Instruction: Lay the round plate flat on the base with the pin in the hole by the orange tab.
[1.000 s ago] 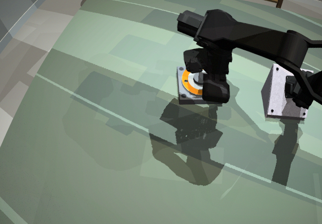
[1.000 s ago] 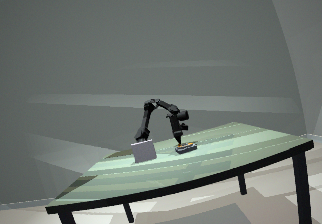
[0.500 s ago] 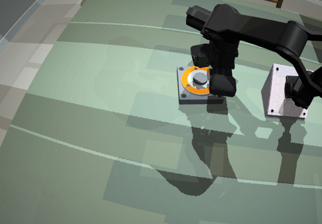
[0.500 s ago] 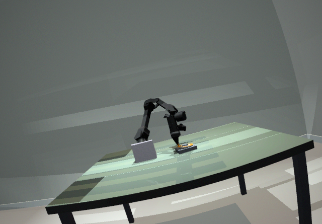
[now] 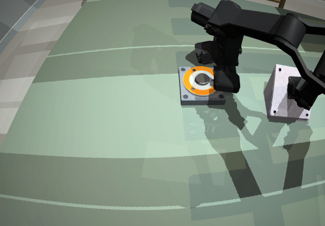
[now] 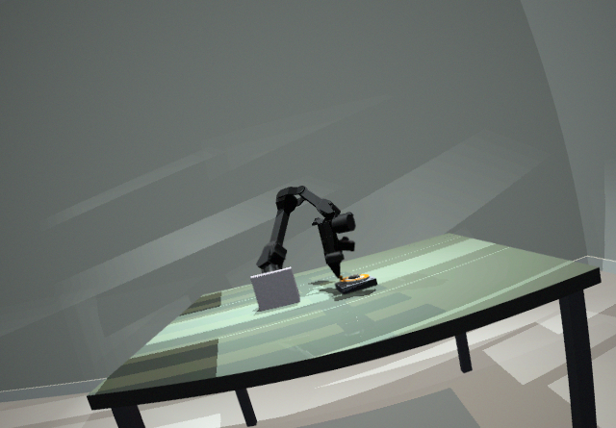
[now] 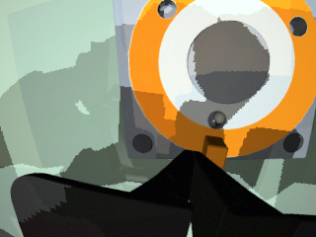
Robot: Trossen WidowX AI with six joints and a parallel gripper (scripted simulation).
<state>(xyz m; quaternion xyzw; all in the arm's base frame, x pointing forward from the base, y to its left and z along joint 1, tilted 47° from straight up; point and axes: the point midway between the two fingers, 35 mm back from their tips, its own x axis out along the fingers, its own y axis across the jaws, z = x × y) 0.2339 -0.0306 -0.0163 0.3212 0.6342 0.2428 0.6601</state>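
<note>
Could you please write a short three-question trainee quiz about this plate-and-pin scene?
1. True or false: the end effector is open wide around the round plate.
2. In the wrist view, the end effector tip is nearest which part? A) orange tab B) post C) far base corner
3. Fill in: the arm is mounted on a grey ____.

Key: 1 false; 2 A; 3 block.

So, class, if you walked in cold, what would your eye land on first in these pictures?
The bright orange round plate stands out, sitting on a grey square base near the middle of the green table. Next is the black arm reaching over from the right, its shut gripper pointing at the plate's orange tab. A pale grey box stands at the right.
</note>
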